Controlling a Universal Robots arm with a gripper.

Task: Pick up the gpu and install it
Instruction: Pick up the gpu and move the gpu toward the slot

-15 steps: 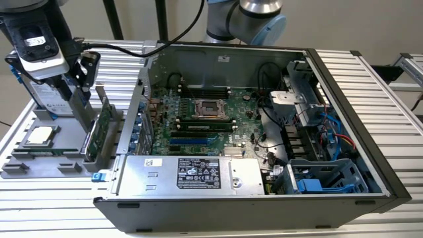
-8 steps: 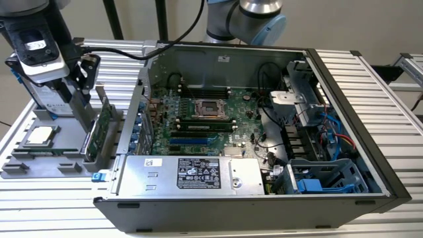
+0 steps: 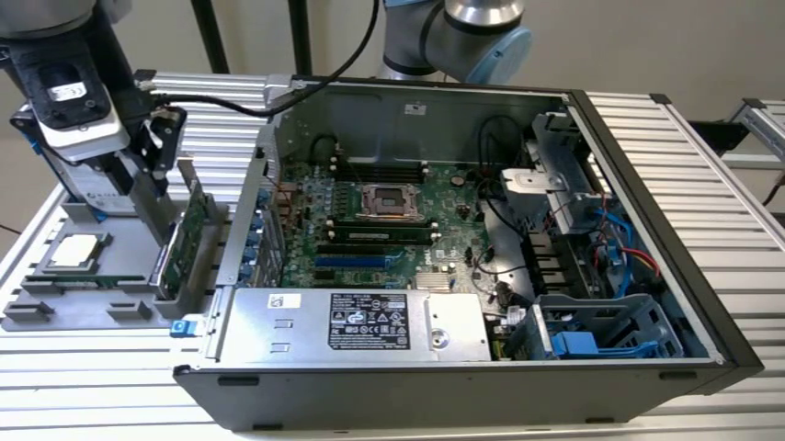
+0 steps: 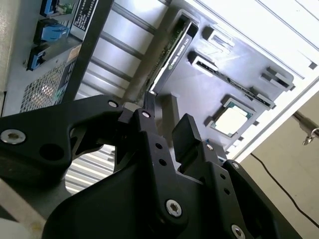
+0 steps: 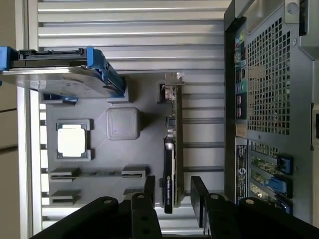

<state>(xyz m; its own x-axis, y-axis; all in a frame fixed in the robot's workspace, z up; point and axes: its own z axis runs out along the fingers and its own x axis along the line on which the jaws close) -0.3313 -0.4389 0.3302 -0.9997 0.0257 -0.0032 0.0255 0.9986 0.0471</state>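
The gpu [image 3: 184,241] stands on edge in a slot of the grey parts tray [image 3: 62,312], at the exterior view's left beside the open computer case [image 3: 491,230]. In the first wrist view the gpu [image 5: 172,149] shows edge-on, a thin green card with a black shroud and a silver bracket at its far end. My gripper [image 5: 174,191] is open right above it, with one black finger on each side of the card's near end and gaps showing. The second wrist view has the gripper [image 4: 167,117] over the same gpu [image 4: 172,50]. My gripper [image 3: 164,219] hangs over the tray.
On the tray lie a square silver processor chip [image 5: 73,141], a grey square block [image 5: 122,123] and a silver hard drive with blue clips [image 5: 60,69]. The case's rear wall [image 5: 269,99] rises close beside the gpu. Inside the case sit the motherboard [image 3: 381,230] and power supply [image 3: 356,322].
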